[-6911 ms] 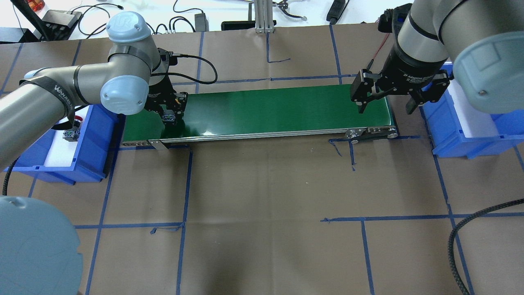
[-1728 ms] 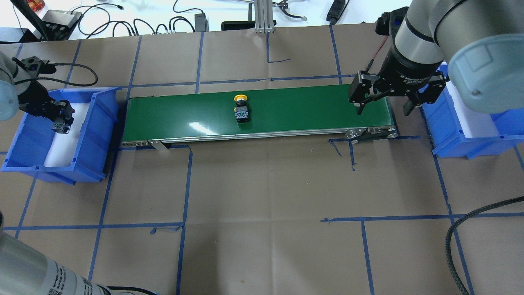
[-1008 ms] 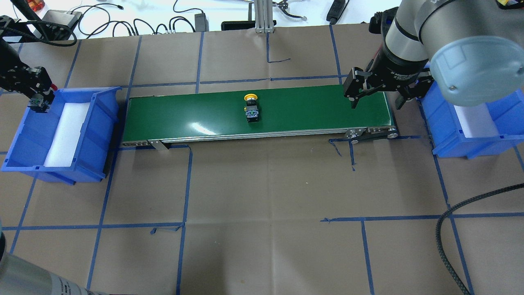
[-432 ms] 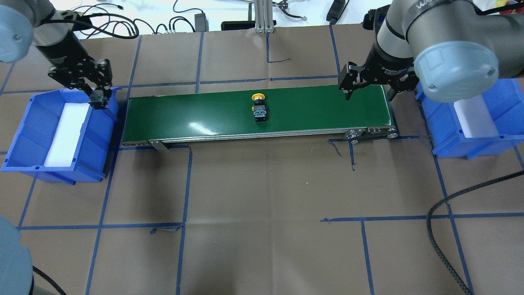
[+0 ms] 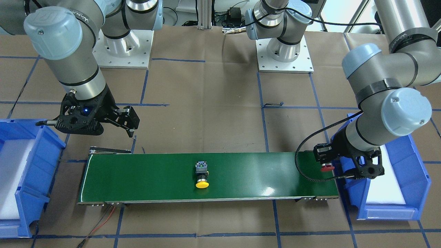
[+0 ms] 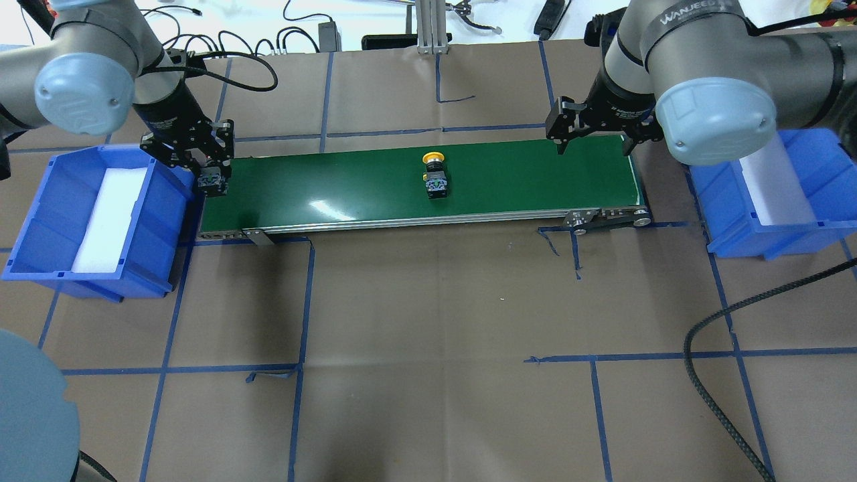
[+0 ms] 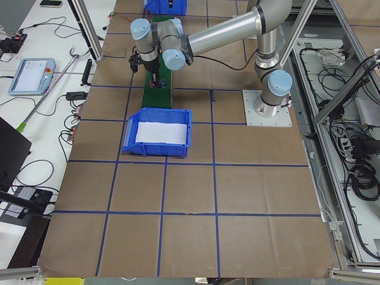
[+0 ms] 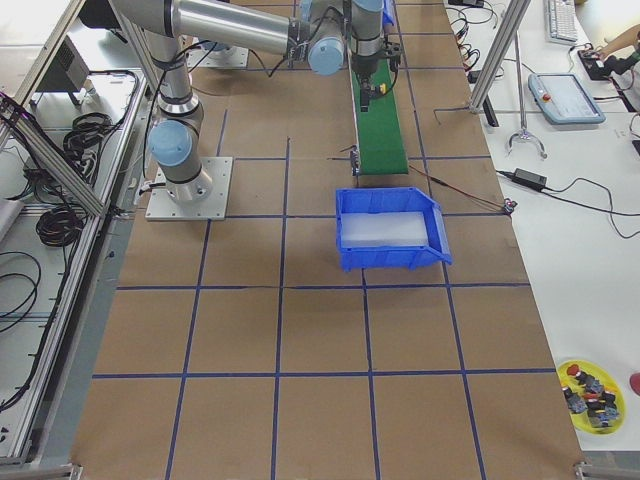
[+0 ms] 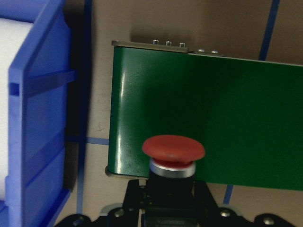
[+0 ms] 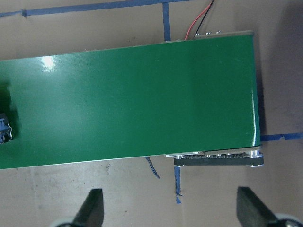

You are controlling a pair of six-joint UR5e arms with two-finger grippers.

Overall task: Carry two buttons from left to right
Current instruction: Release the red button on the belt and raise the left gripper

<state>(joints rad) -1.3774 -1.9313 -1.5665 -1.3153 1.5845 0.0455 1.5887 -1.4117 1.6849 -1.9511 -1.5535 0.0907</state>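
The red button [image 9: 173,149] is held in my shut left gripper [image 6: 211,177], just above the left end of the green conveyor belt [image 6: 522,181]. In the front-facing view the same red button [image 5: 326,168] hangs at the belt's end beside the left gripper [image 5: 325,164]. The yellow button [image 6: 435,175] lies on its side near the middle of the belt, also seen as the yellow button [image 5: 202,175]. My right gripper [image 6: 594,142] hovers open and empty above the belt's right end; its fingertips [image 10: 92,208] frame the belt from above.
A blue bin [image 6: 40,221] with a white foam liner stands left of the belt, and a second blue bin [image 6: 803,227] stands to its right. Cables and devices lie along the table's far edge. A black cable [image 6: 736,314] curves over the right front.
My left gripper carried the red button out of the left bin and across to the belt's left end. The yellow button rode rightward along the belt. My right gripper drifted slightly left.
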